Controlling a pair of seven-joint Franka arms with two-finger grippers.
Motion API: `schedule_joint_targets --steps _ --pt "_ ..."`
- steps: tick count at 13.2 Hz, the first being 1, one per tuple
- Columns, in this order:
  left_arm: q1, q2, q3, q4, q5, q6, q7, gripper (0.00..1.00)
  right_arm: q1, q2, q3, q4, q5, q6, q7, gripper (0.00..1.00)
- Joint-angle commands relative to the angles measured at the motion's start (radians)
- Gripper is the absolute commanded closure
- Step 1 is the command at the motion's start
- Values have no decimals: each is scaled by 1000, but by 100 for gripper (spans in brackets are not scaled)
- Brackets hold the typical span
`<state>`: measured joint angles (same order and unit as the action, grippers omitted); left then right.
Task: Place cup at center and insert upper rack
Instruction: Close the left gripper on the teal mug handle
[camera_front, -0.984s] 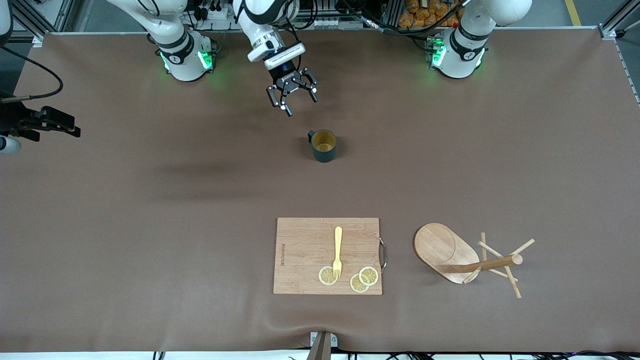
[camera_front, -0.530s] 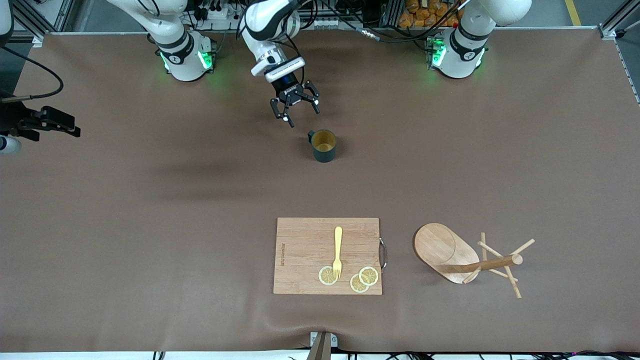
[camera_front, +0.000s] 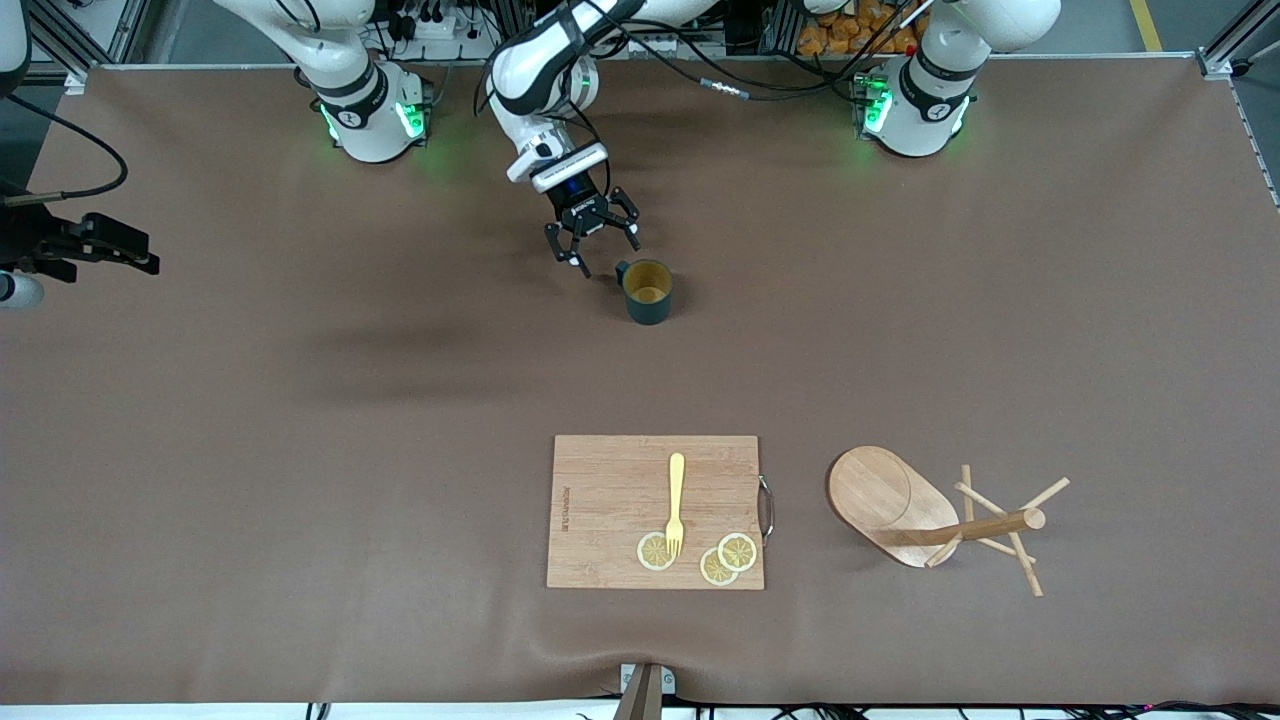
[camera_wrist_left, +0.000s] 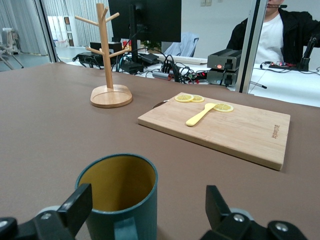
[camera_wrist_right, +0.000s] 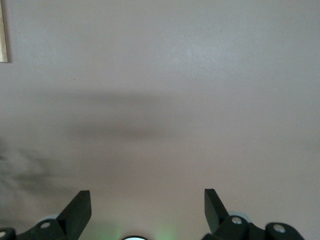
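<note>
cutting board (camera_front: 610, 500): a small dark mark, a line of lettering, is burned in along the short edge toward the right arm's end of the desk; its letters cannot be made out.
same mark, left wrist view: it sits near one corner of the cutting board (camera_wrist_left: 250, 131), again too small to read.
arm bases: each carries a small round dark emblem beside its green lights; no words can be read there.
elsewhere: no other text, number or sign can be read.
</note>
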<state>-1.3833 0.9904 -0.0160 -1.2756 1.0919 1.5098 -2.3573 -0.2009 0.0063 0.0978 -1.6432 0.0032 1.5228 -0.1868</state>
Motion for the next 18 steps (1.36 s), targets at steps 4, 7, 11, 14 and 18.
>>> schedule_joint_targets --steps 4,7,11,14,18 --pt "-29 115 19 146 17 -22 -43 0 -12 -22 2 -23 -12 2 6 0" --pt "-29 143 13 167 6 -17 -63 0 -22 -19 0 -23 -12 2 0 0" --pt "-29 161 13 163 -36 -19 -95 3 -20 -17 0 -30 -12 8 0 0" --pt "-26 171 19 163 -52 -19 -117 9 -17 -17 0 -32 -12 10 0 0" --pt "-13 175 21 163 -67 -16 -132 17 -12 -17 0 -33 -12 10 0 0"
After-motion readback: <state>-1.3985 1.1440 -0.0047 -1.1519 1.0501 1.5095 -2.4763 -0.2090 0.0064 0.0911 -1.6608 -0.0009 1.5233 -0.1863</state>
